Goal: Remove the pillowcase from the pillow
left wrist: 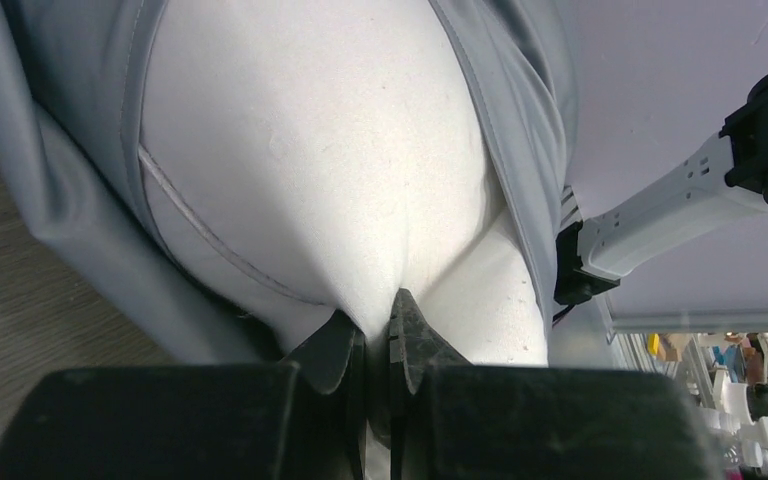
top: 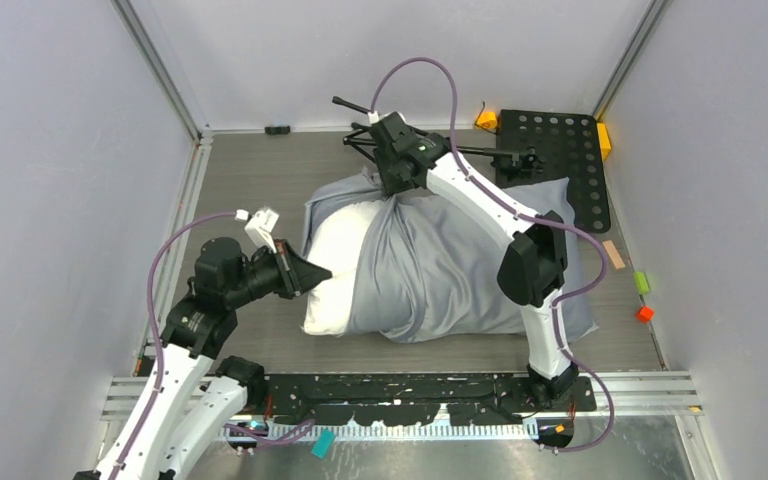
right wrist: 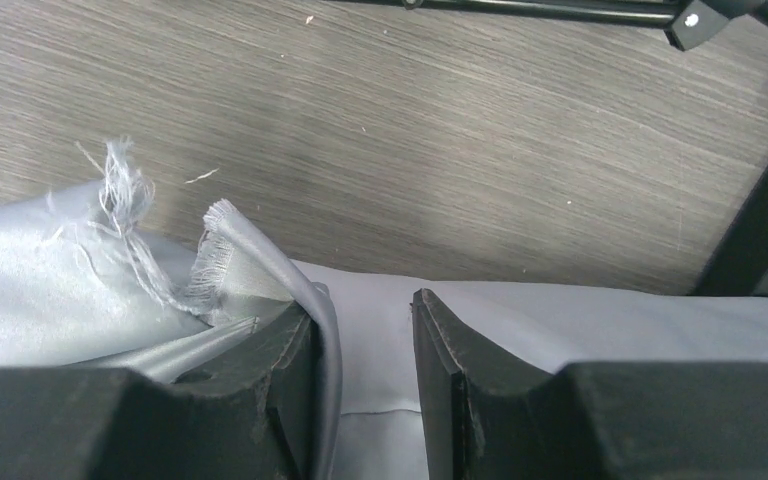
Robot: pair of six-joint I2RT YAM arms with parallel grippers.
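Black left jaws: the left gripper (left wrist: 378, 320) is clenched on a pinch of the pillow (left wrist: 310, 150), with white cloth puckered between its fingertips.
Black right jaws: the right gripper (right wrist: 365, 305) stands narrowly parted, and cloth of the pillowcase (right wrist: 580, 320) fills only part of the gap. One fold runs down the inner face of a finger. In the overhead view the wrinkles gather into a bunch at this gripper, but it is not grasping the cloth.
Frayed corner (right wrist: 210, 245): a loose-threaded edge of the grey fabric sticks up just beside the right fingers.
Pillow: lies across the middle of the table (right wrist: 380, 130). Its white left end is bare and the left gripper touches that end.
Pillowcase: covers the pillow's right-hand part, and its open edge is drawn back around the white end.
Perforated black plate (top: 560, 165): at the far right corner, beyond the pillow.
Orange block (top: 644, 314): near the table's right edge, apart from the pillowcase.
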